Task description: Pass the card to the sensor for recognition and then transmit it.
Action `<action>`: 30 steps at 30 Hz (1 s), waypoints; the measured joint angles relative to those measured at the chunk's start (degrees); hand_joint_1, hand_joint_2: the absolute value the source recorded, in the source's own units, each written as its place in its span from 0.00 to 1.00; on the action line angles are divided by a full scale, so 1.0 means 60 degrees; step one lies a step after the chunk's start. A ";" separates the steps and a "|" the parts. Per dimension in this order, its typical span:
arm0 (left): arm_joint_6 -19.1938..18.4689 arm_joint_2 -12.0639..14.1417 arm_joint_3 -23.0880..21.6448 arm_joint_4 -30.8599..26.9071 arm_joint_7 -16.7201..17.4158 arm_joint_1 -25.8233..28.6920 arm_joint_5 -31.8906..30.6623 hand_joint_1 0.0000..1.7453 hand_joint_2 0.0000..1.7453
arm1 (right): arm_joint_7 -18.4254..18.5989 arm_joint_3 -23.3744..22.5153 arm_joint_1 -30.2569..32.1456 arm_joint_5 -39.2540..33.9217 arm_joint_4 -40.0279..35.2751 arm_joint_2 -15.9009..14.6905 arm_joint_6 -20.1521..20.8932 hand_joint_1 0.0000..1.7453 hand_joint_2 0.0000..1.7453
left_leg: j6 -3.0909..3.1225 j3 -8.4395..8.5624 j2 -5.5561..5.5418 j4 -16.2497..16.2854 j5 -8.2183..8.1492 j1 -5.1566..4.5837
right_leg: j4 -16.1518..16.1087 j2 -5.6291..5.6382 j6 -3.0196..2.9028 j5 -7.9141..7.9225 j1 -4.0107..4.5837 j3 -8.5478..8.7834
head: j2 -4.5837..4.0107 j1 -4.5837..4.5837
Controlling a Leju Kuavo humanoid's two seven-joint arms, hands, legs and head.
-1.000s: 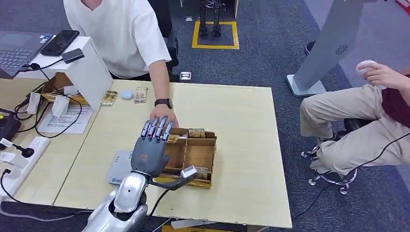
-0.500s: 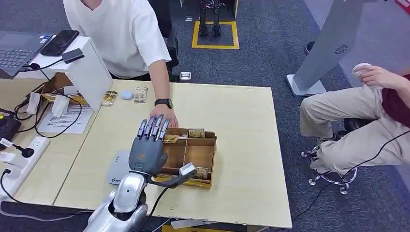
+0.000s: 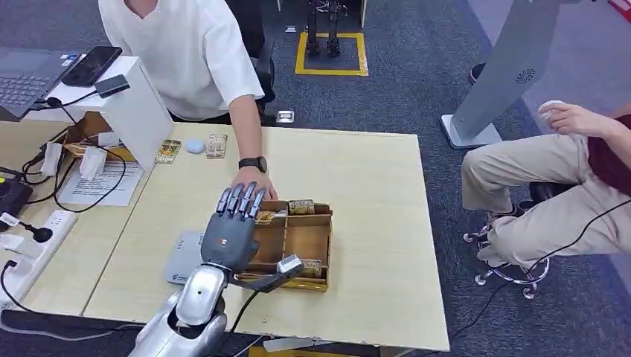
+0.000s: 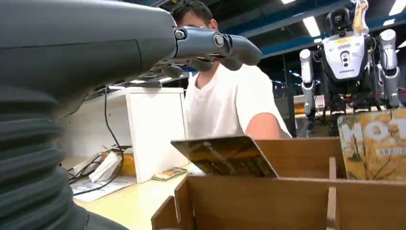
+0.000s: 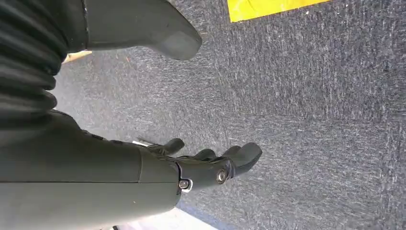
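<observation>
Now my left hand (image 3: 232,230) hovers with fingers spread over the wooden box (image 3: 306,239) on the worktop (image 3: 372,193), holding nothing. Three cards sit in the box. Picking, scanning on the sensor (image 3: 182,258) and passing are all left.

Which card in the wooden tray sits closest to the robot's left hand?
The card in the wooden tray's far-left compartment, right by the left hand's fingertips. The far-right card and the near-right card sit farther off.
</observation>
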 joint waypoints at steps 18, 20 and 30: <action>-0.0171 -0.0142 0.0000 0.0772 0.0004 -0.0187 0.0018 1.00 1.00 | 0.0011 0.0000 -0.0080 0.0084 -0.0040 0.0000 0.0000 0.00 1.00 | 0.0000 0.0000 0.0000 0.0000 0.0000 0.0000 | 0.0000 0.0001 0.0000 0.0000 0.0000 0.0000 | 0.0000 0.0000; -0.0018 -0.0160 0.0000 0.0808 0.0015 -0.0186 0.0040 1.00 1.00 | 0.0015 0.0000 -0.0080 0.0095 -0.0040 0.0000 0.0000 0.00 1.00 | 0.0000 0.0000 0.0000 0.0000 0.0000 0.0000 | 0.0001 0.0001 0.0000 0.0000 0.0000 0.0000 | 0.0000 0.0000; 0.1690 -0.0299 0.0208 0.0699 0.0109 -0.0040 0.0237 1.00 1.00 | 0.0029 0.0000 -0.0081 0.0229 -0.0040 0.0000 0.0000 0.00 1.00 | 0.0000 -0.0001 -0.0001 0.0000 0.0000 0.0000 | 0.0001 -0.0001 0.0000 0.0000 0.0000 0.0002 | 0.0000 0.0000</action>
